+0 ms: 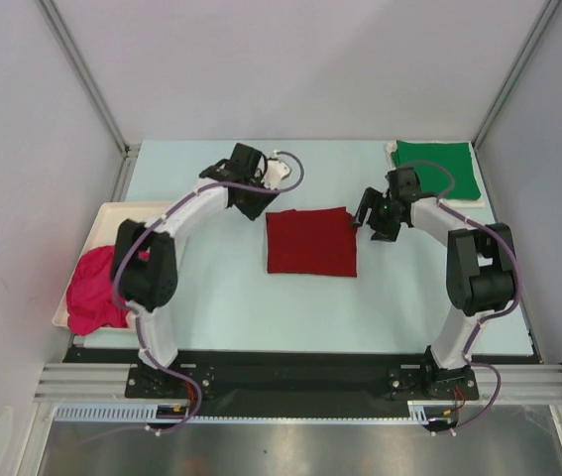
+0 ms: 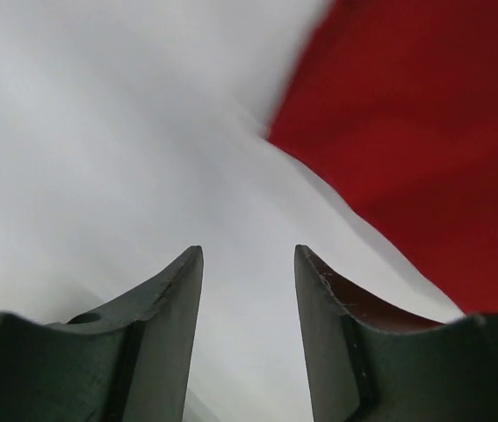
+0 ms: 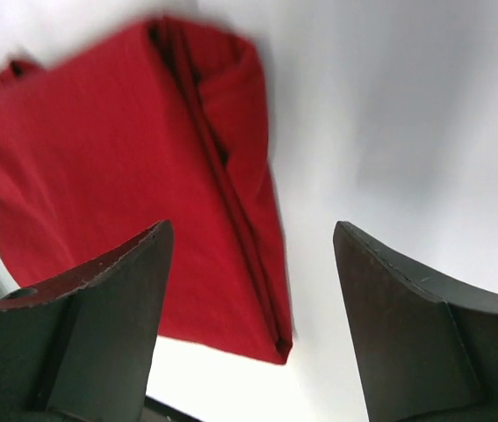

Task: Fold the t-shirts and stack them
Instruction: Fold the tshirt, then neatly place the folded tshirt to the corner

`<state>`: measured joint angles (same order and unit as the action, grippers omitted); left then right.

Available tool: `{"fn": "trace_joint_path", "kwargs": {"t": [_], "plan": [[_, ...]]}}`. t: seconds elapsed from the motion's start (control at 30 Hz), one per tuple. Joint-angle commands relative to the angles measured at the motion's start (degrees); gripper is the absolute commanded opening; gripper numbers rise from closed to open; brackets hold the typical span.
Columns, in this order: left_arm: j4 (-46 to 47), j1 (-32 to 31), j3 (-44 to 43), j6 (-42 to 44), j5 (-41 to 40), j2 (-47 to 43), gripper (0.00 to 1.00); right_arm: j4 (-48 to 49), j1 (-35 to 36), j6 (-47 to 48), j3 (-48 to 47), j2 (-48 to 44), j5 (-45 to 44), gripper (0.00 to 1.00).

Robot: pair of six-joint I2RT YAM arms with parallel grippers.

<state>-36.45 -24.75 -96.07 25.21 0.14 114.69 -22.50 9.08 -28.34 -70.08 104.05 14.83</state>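
While pink t-shirt lies crumpled at nine o'clock, two wait folded.
Unstacked: red t-shirt, green t-shirt; left fingers, right fingers parted, empty.

Red tee folded flat, ctr; green tee folded, far R; pink tee crumpled, L.

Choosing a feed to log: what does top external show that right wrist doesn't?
Only top external: the folded green cloth t-shirt at the far right, the crumpled bright pink cloth t-shirt on the shallow cream rectangular tray. Only right wrist: the layered folds of the dark red cloth t-shirt, close up. Both: that folded shirt and the open right gripper.
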Motion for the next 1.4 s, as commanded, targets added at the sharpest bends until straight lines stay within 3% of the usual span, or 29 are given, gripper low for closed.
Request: {"fn": "trace_joint_path", "kwargs": {"t": [0.0,0.13,0.33,0.5,0.53,0.73,0.8,0.83,0.9,0.93,1.0,1.1,1.2,1.37], "plan": [[3.7,-5.8,11.6,-3.1,11.2,-13.8,0.50,3.3,2.1,1.1,3.6,-1.5,1.7,0.79],[2.6,-9.5,17.3,-2.8,13.6,-14.2,0.47,7.4,2.9,-0.3,6.8,-0.7,3.6,0.80],[5.2,-9.4,20.0,-3.9,7.3,-8.6,0.43,10.9,3.4,-1.6,7.5,2.6,4.9,0.77],[7.8,-9.4,21.4,-3.5,3.7,-4.3,0.43,16.0,3.6,-3.7,8.9,4.5,9.8,0.57],[8.3,-9.4,21.5,-3.5,3.6,-4.3,0.43,16.0,3.3,-3.7,9.0,4.5,9.8,0.57],[7.3,-9.3,19.9,-3.2,4.3,-5.6,0.49,17.3,2.9,-4.3,7.7,5.5,11.6,0.20],[6.1,-9.3,19.1,-2.8,5.8,-8.3,0.52,17.0,2.6,-3.6,6.9,6.0,11.9,0.13],[4.6,-9.1,18.8,-2.4,6.4,-9.6,0.54,16.5,2.4,-3.0,5.2,6.3,12.1,0.06],[3.1,-7.8,18.1,-2.0,8.5,-13.3,0.58,14.2,2.3,-0.3,2.9,6.9,12.6,0.00],[1.6,-7.0,17.9,-1.7,10.6,-14.6,0.68,12.8,2.3,1.0,1.0,7.7,12.5,0.00],[-0.5,-4.6,17.6,-1.4,11.7,-18.0,0.77,8.3,2.1,5.7,-4.4,8.7,11.7,0.00],[-3.3,-1.5,17.1,0.4,10.8,-20.2,0.82,0.6,1.3,11.8,-12.2,10.0,6.5,0.00],[-5.3,0.7,17.7,1.9,6.5,-22.6,1.00,-9.0,0.2,19.3,-23.8,13.2,0.5,0.00],[-5.5,3.6,18.2,2.3,1.4,-26.4,1.00,-22.3,-0.3,28.1,-42.8,20.2,-13.8,0.00]]}}
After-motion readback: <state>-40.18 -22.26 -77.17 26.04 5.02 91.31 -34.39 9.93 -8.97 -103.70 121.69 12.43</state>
